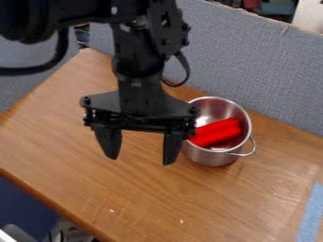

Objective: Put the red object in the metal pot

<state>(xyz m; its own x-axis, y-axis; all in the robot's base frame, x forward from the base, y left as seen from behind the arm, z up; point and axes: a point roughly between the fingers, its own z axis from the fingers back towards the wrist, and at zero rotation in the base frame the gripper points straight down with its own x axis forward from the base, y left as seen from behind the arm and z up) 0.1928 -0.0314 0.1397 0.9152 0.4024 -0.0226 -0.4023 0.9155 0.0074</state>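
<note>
The red object (222,131) lies tilted inside the metal pot (235,151), which stands on the right part of the wooden table. My gripper (140,149) hangs to the left of the pot, above the table's middle. Its two black fingers are spread wide, pointing down, with nothing between them. The left finger (111,146) and the right finger (171,149) are both clear of the pot.
The wooden table (63,113) has its front-left edge well away from the gripper, at the lower left, and its back edge just behind the pot. A grey-blue partition wall (278,66) stands behind the table. The black arm (145,47) rises from the gripper to the upper left.
</note>
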